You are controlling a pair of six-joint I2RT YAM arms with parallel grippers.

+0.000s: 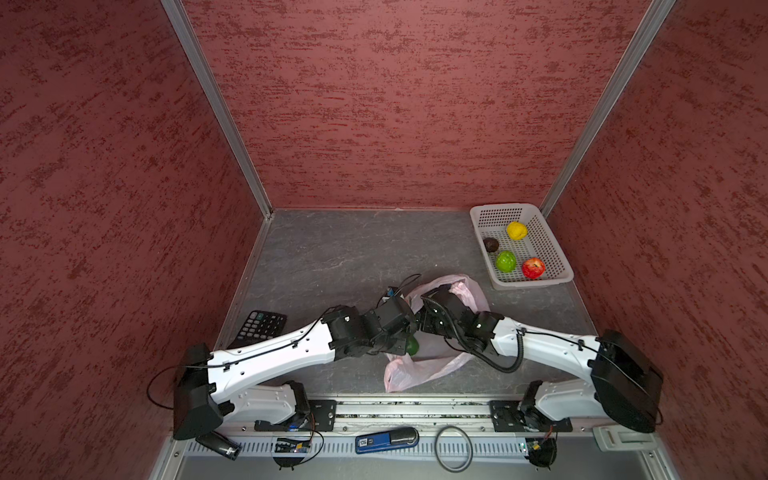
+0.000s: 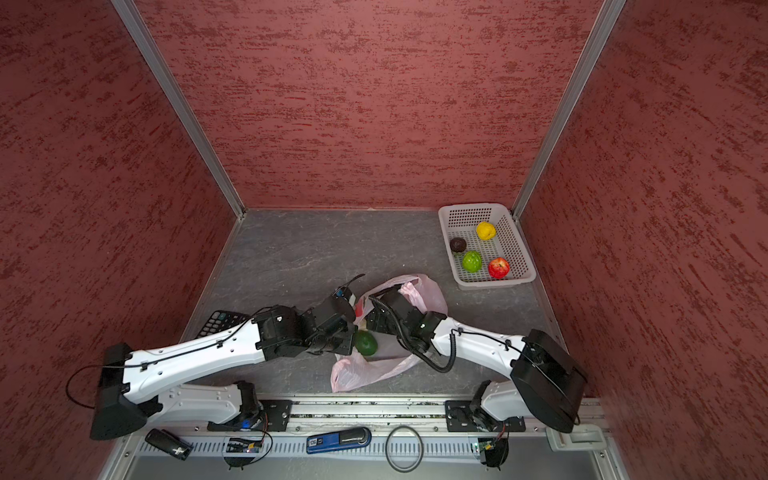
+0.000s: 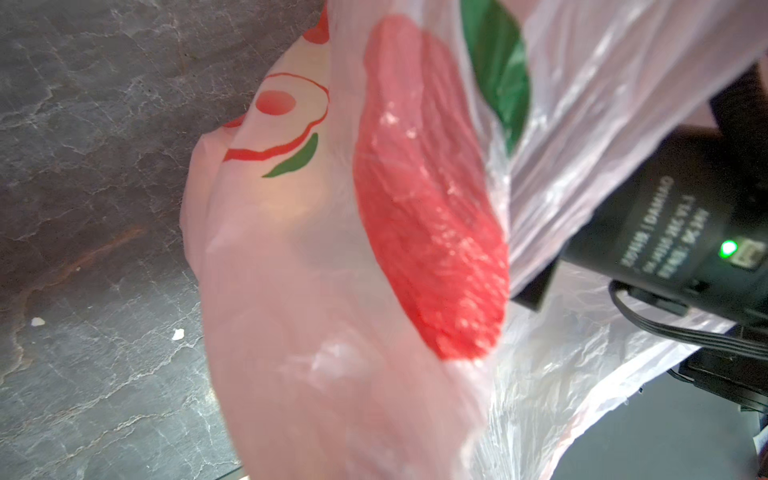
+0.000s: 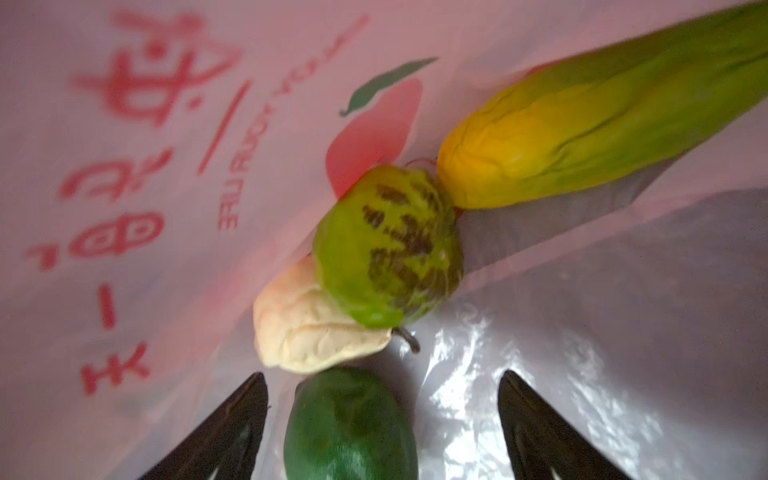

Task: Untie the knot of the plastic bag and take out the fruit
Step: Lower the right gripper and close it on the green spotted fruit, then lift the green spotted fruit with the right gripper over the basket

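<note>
As the right tool (image 4: pixel 382 375) gapes inside the bag (image 4: pixel 590 332), a dark green fruit (image 4: pixel 349 428) lies between its jaws.

Three walls close the space in: the back wall (image 1: pixel 395 104) and the side walls (image 1: pixel 83 166), all coated in rough dark-red plaster with darker streaks. Pale metal strips (image 1: pixel 216 108) run down both back corners to a grey floor (image 1: pixel 332 257) veined like stone. It is evenly lit, with a metal rail (image 1: pixel 415 409) along its near edge.
</note>
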